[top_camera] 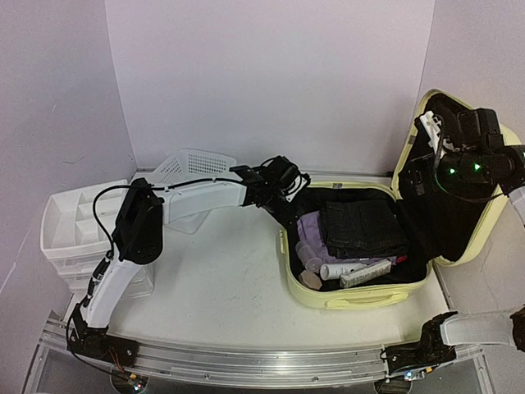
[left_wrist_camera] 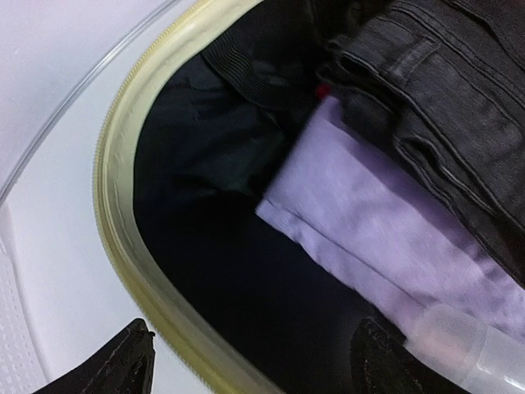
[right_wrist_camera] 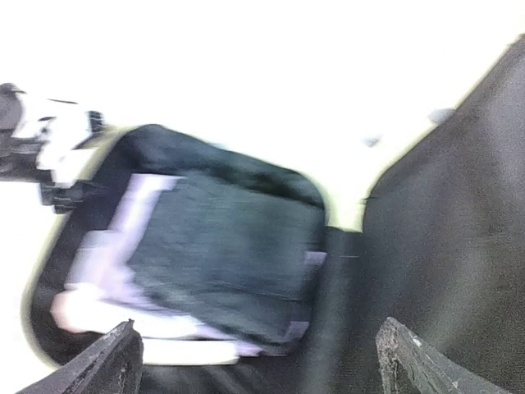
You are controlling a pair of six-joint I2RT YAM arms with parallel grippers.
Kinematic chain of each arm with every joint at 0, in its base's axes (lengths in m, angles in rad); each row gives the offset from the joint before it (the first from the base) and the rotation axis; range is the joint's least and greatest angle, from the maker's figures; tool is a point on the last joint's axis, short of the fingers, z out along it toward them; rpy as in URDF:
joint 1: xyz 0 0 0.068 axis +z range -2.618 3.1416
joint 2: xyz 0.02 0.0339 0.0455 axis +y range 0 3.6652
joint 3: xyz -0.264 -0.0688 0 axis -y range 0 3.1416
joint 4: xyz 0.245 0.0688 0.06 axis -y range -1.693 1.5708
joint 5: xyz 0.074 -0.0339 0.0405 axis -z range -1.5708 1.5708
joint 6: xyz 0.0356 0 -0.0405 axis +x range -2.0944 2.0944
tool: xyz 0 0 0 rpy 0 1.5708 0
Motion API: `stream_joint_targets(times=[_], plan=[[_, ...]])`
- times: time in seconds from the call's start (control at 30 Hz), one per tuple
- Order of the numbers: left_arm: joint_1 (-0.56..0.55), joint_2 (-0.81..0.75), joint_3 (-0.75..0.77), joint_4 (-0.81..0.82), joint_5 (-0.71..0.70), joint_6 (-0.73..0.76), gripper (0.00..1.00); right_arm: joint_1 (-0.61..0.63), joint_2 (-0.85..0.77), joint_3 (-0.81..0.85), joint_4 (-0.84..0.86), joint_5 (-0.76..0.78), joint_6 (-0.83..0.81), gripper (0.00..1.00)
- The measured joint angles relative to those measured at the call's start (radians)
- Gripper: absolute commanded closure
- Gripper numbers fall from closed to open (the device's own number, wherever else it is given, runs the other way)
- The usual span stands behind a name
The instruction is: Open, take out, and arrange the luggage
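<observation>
The pale yellow luggage point(top_camera: 358, 296) lies open on the table, its lid point(top_camera: 480, 234) standing up at the right. Inside are folded dark jeans point(top_camera: 359, 226), a lilac cloth point(top_camera: 310, 230), a white tube point(top_camera: 343, 268) and small bottles. My left gripper point(top_camera: 283, 187) is open and empty over the case's far left corner; its wrist view shows the yellow rim point(left_wrist_camera: 123, 238), lilac cloth point(left_wrist_camera: 385, 238) and jeans point(left_wrist_camera: 443, 107). My right gripper point(top_camera: 439, 135) is open and empty, high by the lid's top edge; its blurred wrist view shows the jeans point(right_wrist_camera: 230, 254) and lid lining point(right_wrist_camera: 443, 222).
A white mesh basket point(top_camera: 190, 176) lies tipped at the back behind the left arm. A white drawer organizer point(top_camera: 78, 226) stands at the far left. A metal rail point(top_camera: 246, 361) runs along the table's near edge.
</observation>
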Motion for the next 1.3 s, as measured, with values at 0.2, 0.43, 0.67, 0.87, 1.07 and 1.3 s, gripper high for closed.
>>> stream_joint_targets(times=[0.2, 0.43, 0.67, 0.87, 1.07, 1.3], plan=[[0.005, -0.177, -0.151, -0.024, 0.102, 0.017, 0.05, 0.000, -0.032, -0.064, -0.005, -0.224, 0.106, 0.02], [0.117, -0.470, -0.361, -0.037, 0.138, 0.029, 0.05, 0.000, -0.098, -0.183, -0.006, -0.302, 0.189, 0.02], [0.293, -0.436, -0.377, -0.093, 0.000, 0.000, 0.07, 0.000, -0.216, -0.262, 0.001, -0.327, 0.232, 0.02], [0.331, -0.262, -0.352, -0.147, -0.105, -0.036, 0.19, 0.000, -0.237, -0.280, 0.003, -0.314, 0.288, 0.02], [0.335, -0.201, -0.352, -0.174, -0.129, -0.036, 0.55, 0.000, -0.245, -0.309, 0.000, -0.252, 0.357, 0.02], [0.335, -0.224, -0.414, -0.130, -0.107, 0.012, 0.84, 0.000, -0.263, -0.336, -0.006, -0.224, 0.357, 0.02]])
